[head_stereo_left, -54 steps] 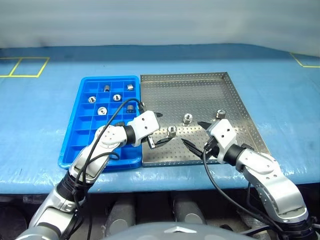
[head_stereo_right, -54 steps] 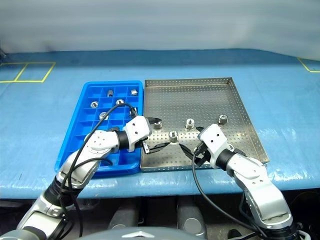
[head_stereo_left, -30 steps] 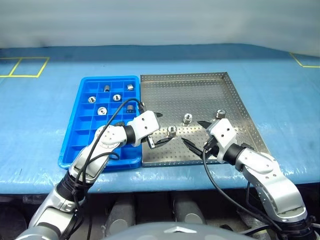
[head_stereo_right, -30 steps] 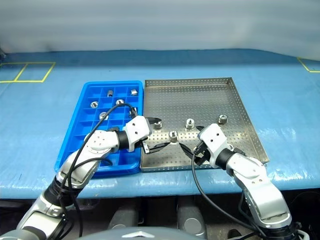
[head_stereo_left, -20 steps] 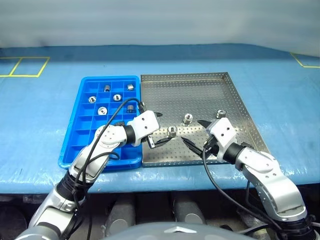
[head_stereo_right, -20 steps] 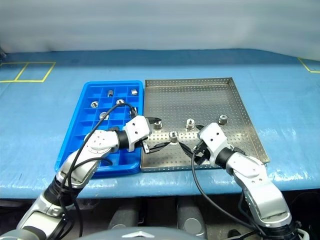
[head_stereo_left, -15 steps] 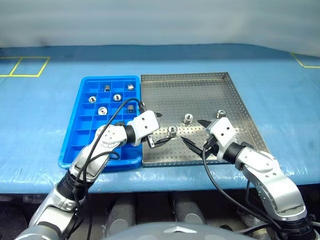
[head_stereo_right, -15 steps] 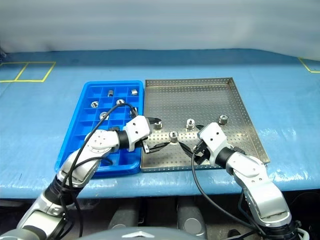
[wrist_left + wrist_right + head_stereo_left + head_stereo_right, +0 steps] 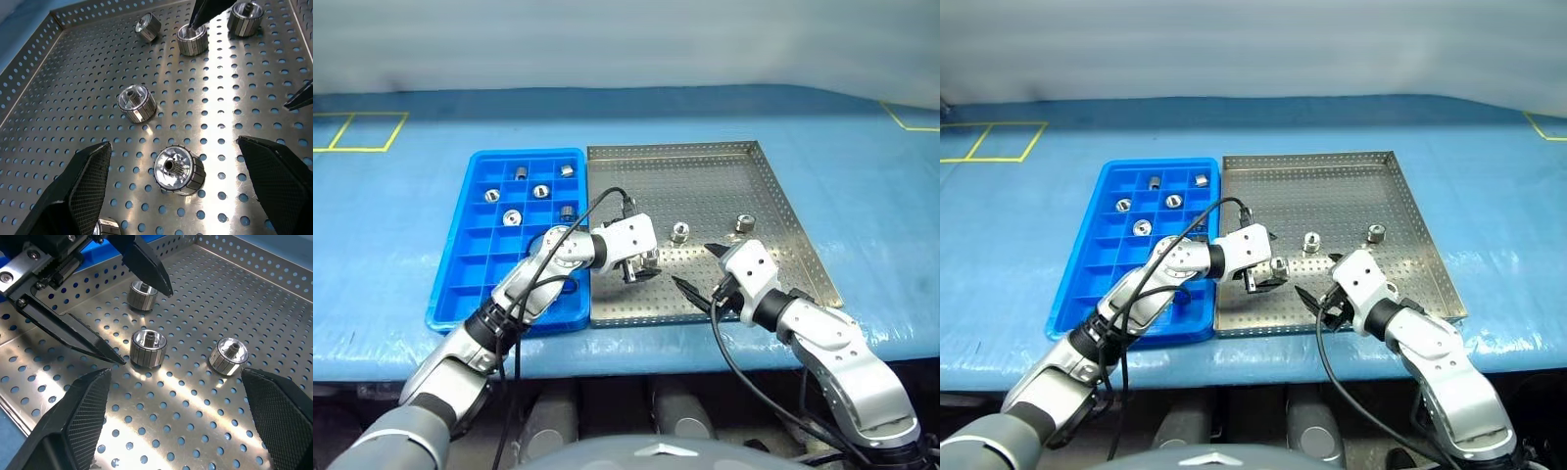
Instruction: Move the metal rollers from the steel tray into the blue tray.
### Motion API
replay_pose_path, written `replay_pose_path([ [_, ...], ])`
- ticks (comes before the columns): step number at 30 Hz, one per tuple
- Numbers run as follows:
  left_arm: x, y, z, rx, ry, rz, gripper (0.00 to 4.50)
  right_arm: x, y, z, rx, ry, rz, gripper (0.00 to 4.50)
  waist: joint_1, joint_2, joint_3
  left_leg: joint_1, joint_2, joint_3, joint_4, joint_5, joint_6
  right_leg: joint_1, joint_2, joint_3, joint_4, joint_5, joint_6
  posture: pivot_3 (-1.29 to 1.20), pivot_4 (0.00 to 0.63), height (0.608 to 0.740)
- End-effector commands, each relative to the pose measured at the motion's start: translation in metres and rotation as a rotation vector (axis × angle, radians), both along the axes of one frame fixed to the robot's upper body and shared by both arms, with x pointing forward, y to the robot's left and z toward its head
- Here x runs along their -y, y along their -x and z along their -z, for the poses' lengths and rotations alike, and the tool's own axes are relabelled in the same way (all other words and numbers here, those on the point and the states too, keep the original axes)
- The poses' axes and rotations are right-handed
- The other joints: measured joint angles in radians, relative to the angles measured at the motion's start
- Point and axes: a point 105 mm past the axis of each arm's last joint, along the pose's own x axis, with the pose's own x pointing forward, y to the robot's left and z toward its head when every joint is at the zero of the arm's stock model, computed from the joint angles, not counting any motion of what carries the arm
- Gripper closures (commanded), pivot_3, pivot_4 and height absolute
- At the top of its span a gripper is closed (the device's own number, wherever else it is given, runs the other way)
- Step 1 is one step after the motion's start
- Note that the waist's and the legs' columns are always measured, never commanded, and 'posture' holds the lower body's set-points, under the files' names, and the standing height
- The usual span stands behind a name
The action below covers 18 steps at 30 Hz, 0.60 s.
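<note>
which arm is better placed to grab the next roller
Left. Its open left gripper already straddles the nearest roller on the steel tray; the open right gripper sits off to the side.

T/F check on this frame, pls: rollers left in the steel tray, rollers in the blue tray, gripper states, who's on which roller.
1. Six metal rollers stand in the steel tray. True: near roller, middle roller, far roller and three more.
2. The blue tray holds no rollers. False: several sit in its far compartments, such as one.
3. The left gripper is shut on a roller. False: its jaws stand open around the near roller, not closed.
4. The right gripper is open and holds nothing. True.
5. The near roller lies tipped on its side. False: it stands upright, hole up.
</note>
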Motion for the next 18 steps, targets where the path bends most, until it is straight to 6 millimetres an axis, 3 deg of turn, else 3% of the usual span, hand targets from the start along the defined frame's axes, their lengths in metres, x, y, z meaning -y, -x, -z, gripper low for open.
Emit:
replay_pose_path([
  [1,-0.001,-0.013,0.004,0.064,-0.095,-0.007,0.0,-0.002,0.002,-0.012,0.058,-0.007,0.007,0.04,-0.004,0.0,0.0,0.0,0.0,0.0,0.0,0.0,0.0,0.0,0.0,0.0,0.0,0.0,0.0,-0.14,0.15,0.74],
  [13,0.008,-0.013,0.022,0.016,-0.124,0.012,0.0,-0.004,0.004,-0.011,0.062,-0.014,0.018,0.04,-0.009,0.0,0.0,0.0,0.0,0.0,0.001,0.0,0.0,0.001,0.0,0.0,0.0,0.0,0.0,-0.15,0.15,0.74],
  [16,0.006,-0.014,0.024,0.014,-0.131,0.006,0.53,-0.004,0.003,-0.011,0.063,-0.013,0.019,0.0,-0.009,0.0,0.0,0.0,0.0,0.0,0.001,0.0,0.0,0.001,0.0,0.0,0.0,0.0,0.0,-0.15,0.15,0.74],
  [18,0.005,-0.014,0.024,0.009,-0.132,0.003,1.19,-0.004,0.002,-0.012,0.066,-0.012,0.018,0.0,-0.01,0.0,0.0,0.0,0.0,0.0,0.001,0.0,0.0,0.001,0.0,0.0,0.0,0.0,0.0,-0.14,0.15,0.74],
])
